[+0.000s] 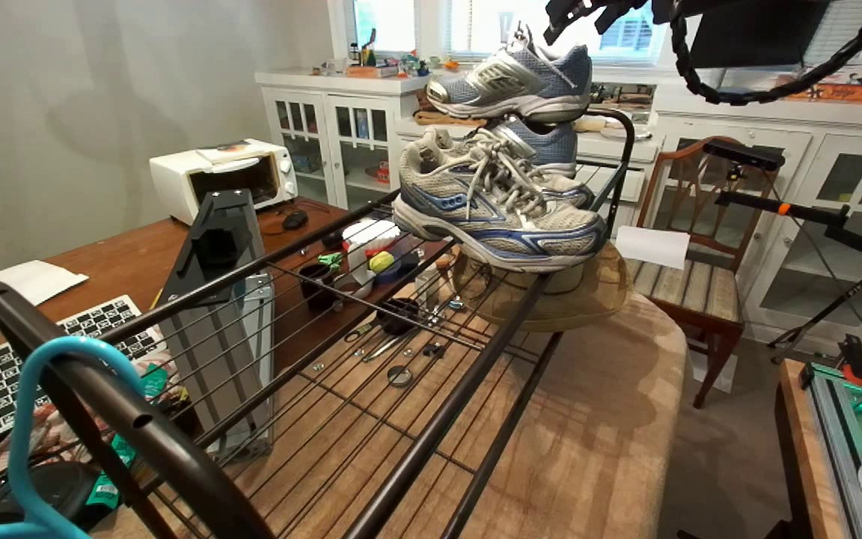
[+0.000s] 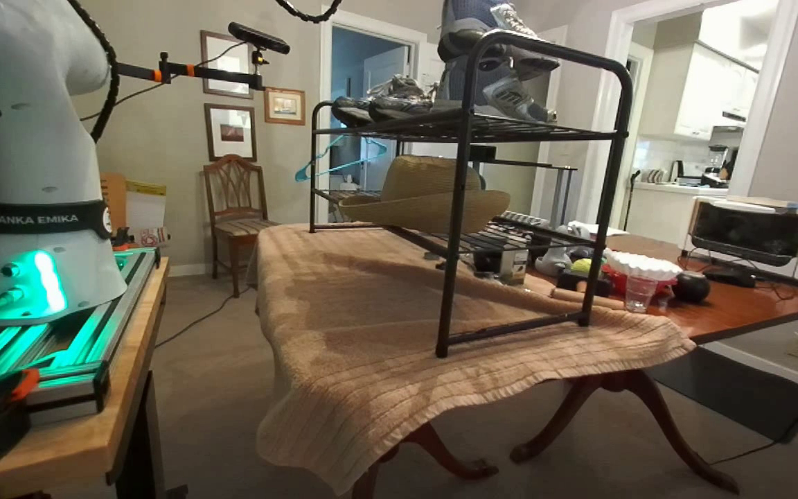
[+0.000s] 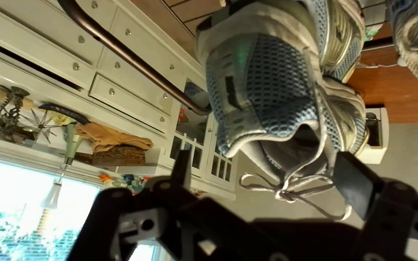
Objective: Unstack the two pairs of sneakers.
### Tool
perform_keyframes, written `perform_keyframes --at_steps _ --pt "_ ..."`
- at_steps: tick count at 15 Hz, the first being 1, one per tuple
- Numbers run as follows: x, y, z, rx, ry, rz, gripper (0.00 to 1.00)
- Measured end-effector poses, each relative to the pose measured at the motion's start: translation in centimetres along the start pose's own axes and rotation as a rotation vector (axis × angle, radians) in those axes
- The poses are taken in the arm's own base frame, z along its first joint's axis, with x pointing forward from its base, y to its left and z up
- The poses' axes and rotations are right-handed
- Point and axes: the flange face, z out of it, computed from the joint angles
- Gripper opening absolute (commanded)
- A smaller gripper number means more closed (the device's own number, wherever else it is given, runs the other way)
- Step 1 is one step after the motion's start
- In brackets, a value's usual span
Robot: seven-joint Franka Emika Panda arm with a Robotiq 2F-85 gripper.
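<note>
The sneakers stand in two pairs on the top shelf of a dark metal rack (image 1: 435, 419). A blue-grey and silver sneaker (image 1: 509, 82) sits on its mate (image 1: 547, 142); this stack also shows in an exterior view (image 2: 496, 90). A beige sneaker with blue accents (image 1: 498, 206) stands beside them, partly hiding another beige one (image 1: 573, 191). My gripper (image 1: 577, 26) hangs above the top blue-grey sneaker's heel, partly cut off. In the wrist view my gripper (image 3: 269, 172) is open and empty, its fingers either side of that sneaker's (image 3: 278, 83) opening and lace bow.
The rack's raised end bar (image 3: 132, 57) stands close by the blue-grey stack. A straw hat (image 2: 433, 184) lies on the lower shelf. A blue hanger (image 1: 25, 434) hangs on the rack's near end. The rack stands on a towel-covered table (image 2: 343, 312) with small items and a toaster oven (image 1: 199, 176).
</note>
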Motion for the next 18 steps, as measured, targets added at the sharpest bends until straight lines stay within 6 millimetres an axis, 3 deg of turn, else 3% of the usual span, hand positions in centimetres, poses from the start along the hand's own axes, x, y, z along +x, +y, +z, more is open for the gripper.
perform_keyframes --at_steps 9,18 --pt "-0.2 1.6 2.1 -0.007 -0.072 -0.002 1.0" --pt "0.3 1.3 2.6 -0.03 -0.143 0.092 1.0"
